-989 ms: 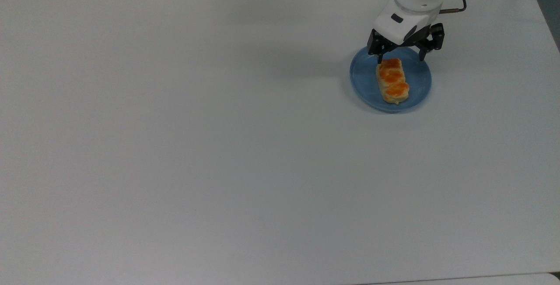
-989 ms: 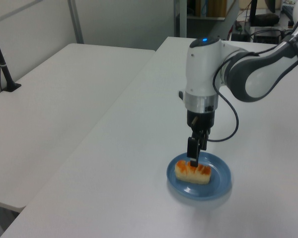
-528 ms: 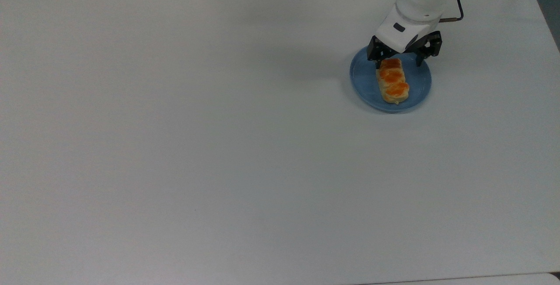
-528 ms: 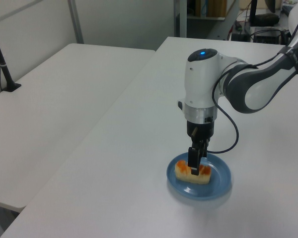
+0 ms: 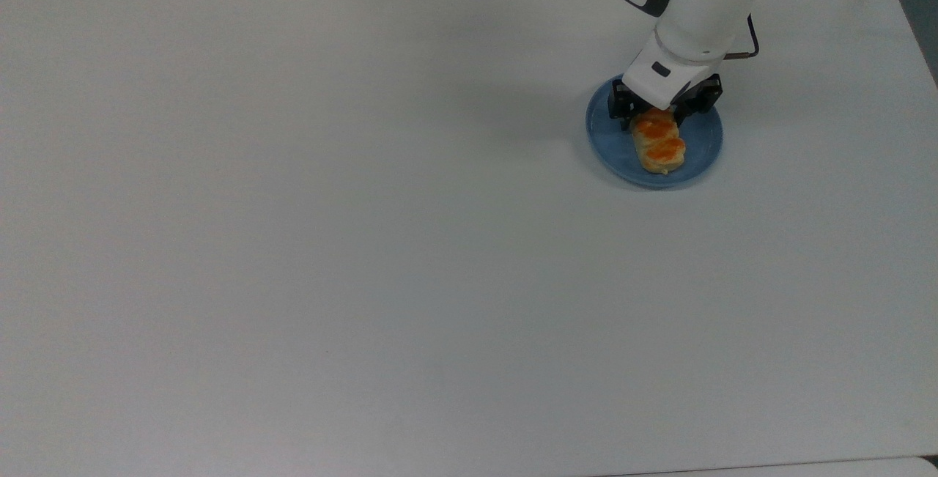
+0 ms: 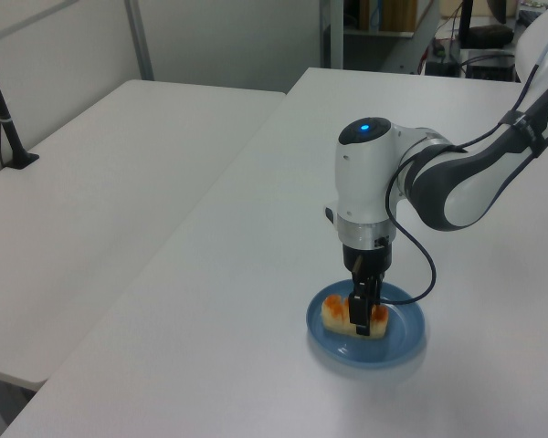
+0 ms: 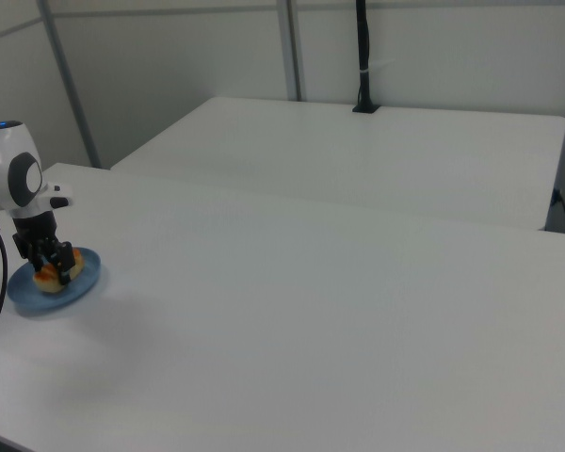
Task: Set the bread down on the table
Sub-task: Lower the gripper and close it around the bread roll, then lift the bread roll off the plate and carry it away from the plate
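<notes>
One end of the bread (image 5: 659, 143) sits between the open end effector (image 5: 654, 119) fingers, upper right; an off-centre pinch could tilt it onto the blue plate (image 5: 612, 141).

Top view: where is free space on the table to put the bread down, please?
Nearly all of the table is bare: everything to the top view's left of the blue plate, and the wide strip below it. The one crowded spot is the plate itself, where the gripper straddles the bread.
</notes>
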`<state>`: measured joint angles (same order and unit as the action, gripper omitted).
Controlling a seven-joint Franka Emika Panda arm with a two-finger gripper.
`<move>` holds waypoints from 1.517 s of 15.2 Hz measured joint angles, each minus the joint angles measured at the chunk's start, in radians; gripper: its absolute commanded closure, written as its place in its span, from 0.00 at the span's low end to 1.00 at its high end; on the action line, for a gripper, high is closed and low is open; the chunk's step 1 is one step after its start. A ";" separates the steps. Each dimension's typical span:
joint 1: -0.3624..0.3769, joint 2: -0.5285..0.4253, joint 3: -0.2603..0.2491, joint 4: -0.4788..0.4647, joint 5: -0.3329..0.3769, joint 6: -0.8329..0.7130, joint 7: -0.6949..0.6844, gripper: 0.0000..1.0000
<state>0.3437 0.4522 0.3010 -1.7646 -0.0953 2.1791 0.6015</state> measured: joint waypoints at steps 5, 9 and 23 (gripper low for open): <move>-0.001 -0.012 0.000 0.015 0.000 -0.005 0.001 0.40; -0.048 -0.089 -0.004 0.060 -0.002 -0.125 -0.026 0.40; -0.526 -0.125 -0.111 0.096 -0.003 -0.185 -0.648 0.40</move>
<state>-0.1822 0.3273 0.1901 -1.6687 -0.0984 1.9942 -0.0461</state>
